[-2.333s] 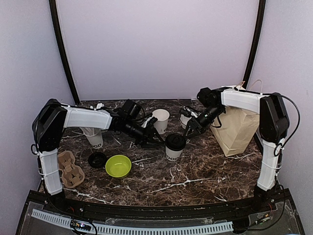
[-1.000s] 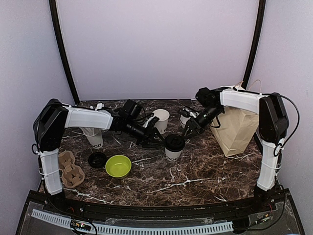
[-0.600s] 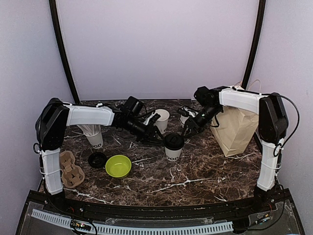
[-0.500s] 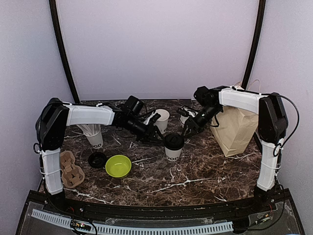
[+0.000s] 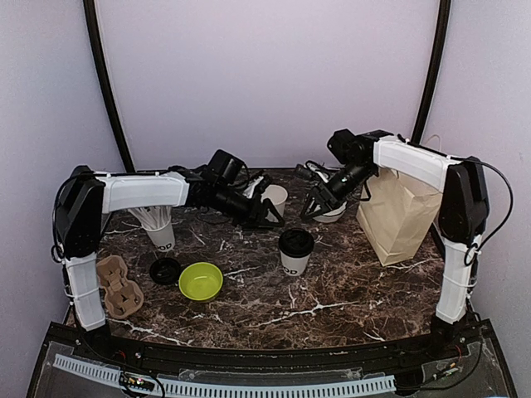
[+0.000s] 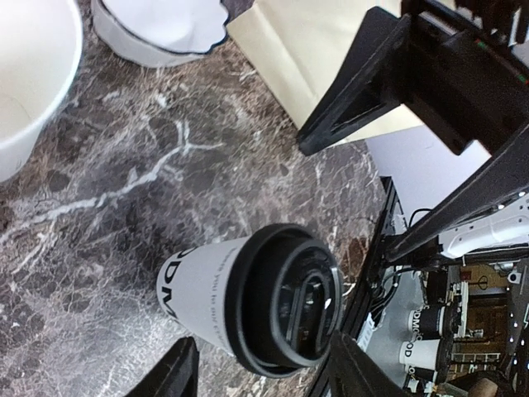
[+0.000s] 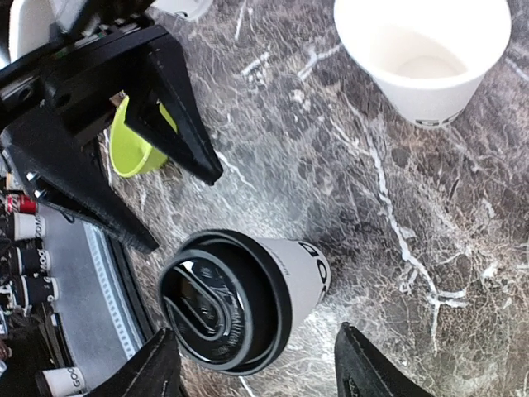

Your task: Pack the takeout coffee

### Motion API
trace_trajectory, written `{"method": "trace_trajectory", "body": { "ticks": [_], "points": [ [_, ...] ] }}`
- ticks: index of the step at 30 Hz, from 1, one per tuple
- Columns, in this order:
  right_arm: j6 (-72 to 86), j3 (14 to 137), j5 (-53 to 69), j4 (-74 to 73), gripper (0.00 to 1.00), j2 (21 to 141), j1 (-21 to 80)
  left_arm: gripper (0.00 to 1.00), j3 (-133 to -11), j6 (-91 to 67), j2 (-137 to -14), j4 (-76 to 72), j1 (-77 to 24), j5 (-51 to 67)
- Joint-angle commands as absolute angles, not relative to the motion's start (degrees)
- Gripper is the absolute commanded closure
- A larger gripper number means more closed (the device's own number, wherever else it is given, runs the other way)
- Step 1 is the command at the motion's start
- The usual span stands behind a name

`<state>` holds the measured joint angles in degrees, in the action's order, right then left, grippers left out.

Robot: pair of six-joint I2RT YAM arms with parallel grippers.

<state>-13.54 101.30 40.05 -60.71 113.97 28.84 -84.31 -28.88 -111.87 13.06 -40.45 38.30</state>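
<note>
One takeout coffee cup (image 5: 296, 251), white with a black lid, stands upright mid-table. It also shows from above in the left wrist view (image 6: 248, 302) and the right wrist view (image 7: 240, 298). My left gripper (image 5: 270, 217) hovers open behind and left of the cup, nothing between its fingers (image 6: 178, 376). My right gripper (image 5: 314, 207) hovers open behind and right of it, also empty, with fingers (image 7: 372, 368) apart. Neither touches the cup. A lidless white cup (image 5: 274, 199) stands farther back. A loose black lid (image 5: 164, 269) lies at the left.
A brown paper bag (image 5: 398, 215) stands at the right. A lime-green bowl (image 5: 200, 281) sits front left, beside a cardboard cup carrier (image 5: 119, 286). A white cup of straws (image 5: 158, 228) stands at the left. A white bowl (image 5: 332, 211) sits by the bag.
Both grippers have lifted and drawn back from the lidded cup, and their jaws have widened. The cup stays in place on the table.
</note>
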Motion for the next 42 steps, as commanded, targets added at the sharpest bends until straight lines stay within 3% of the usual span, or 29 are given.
{"method": "trace_trajectory", "body": {
  "ticks": [1, 6, 11, 14, 16, 23, 35, 42],
  "points": [
    [-16.9, 105.1, 42.5, -63.9, 0.33, 110.7, 28.7, 0.42, -86.7, -27.7, -105.2, 10.8, -40.9, 37.7],
    [-24.4, 103.0, 41.5, -63.5, 0.27, 107.0, 29.1, 0.39, -86.9, -20.3, -100.8, 14.1, -41.1, 31.5],
    [-31.2, 97.8, 31.9, -59.8, 0.21, 102.5, 32.9, 0.31, -88.2, -5.8, -95.7, 19.3, -41.0, 18.6],
    [-35.4, 94.5, 25.1, -57.6, 0.15, 100.5, 36.1, 0.14, -87.2, 0.8, -92.0, 19.3, -41.0, 10.7],
    [-37.8, 93.2, 21.8, -56.3, 0.11, 100.2, 38.0, 0.08, -86.2, 2.3, -90.4, 18.6, -41.0, 5.5],
    [-39.1, 94.2, 17.5, -54.6, 0.05, 104.1, 42.3, 0.05, -84.9, 0.3, -87.8, 17.2, -40.9, -6.0],
    [-39.6, 96.1, 14.6, -56.3, 0.06, 109.7, 44.4, 0.05, -79.5, -2.4, -85.7, 14.8, -40.3, -5.0],
    [-38.6, 97.5, 14.7, -57.2, 0.22, 110.9, 44.4, 0.05, -79.5, -3.0, -86.2, 14.6, -39.9, -4.0]
  ]
}}
